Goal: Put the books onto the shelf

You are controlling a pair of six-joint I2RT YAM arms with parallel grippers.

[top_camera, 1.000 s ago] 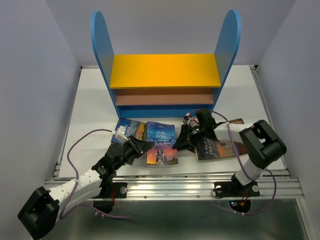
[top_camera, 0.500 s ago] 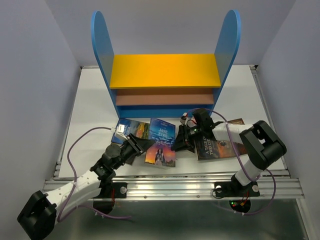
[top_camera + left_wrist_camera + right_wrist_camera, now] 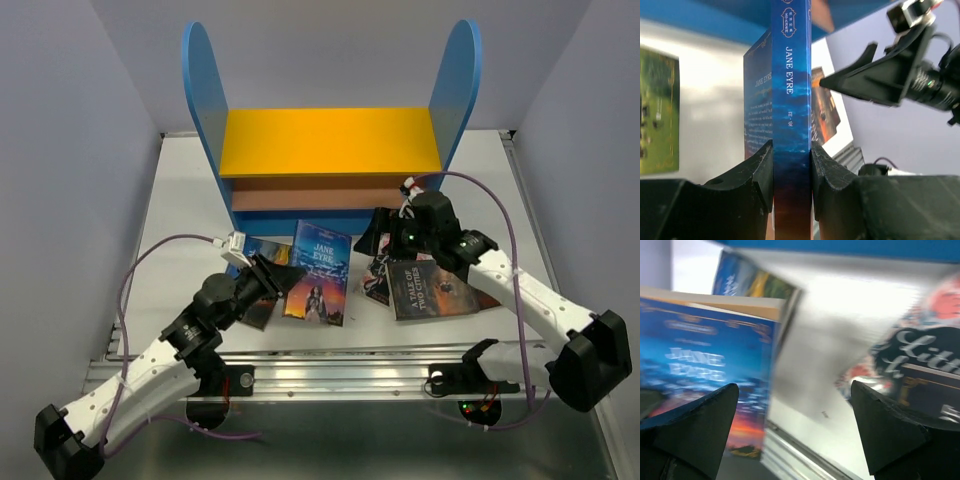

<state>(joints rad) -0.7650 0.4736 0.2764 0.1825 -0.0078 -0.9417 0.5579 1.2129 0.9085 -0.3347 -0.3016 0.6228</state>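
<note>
**A:** What is the setting from above?

**B:** A white table boxed in by pale walls. The shelf stands at the upper centre, with its blue round-topped sides and yellow top board.

**A:** And the books?

**B:** The Jane Eyre book sits at the lower centre, just in front of the shelf's bottom board. The left gripper is clamped on its left edge. The Tale of Two Cities book lies flat at the right. The right gripper hangs above the gap between these two, close to the shelf.

**A:** What does the left wrist camera show?

**B:** The Jane Eyre spine runs straight up the middle of the frame. Both fingers are pressed against it at the bottom. The right gripper juts in from the upper right, and a green-covered book lies blurred at the left edge.

**A:** And the right wrist camera?

**B:** Its fingers are spread wide at the lower corners with nothing between them. Jane Eyre fills the left of the frame, and a floral book lies at the right. The shelf's blue board runs along the top edge.
</note>
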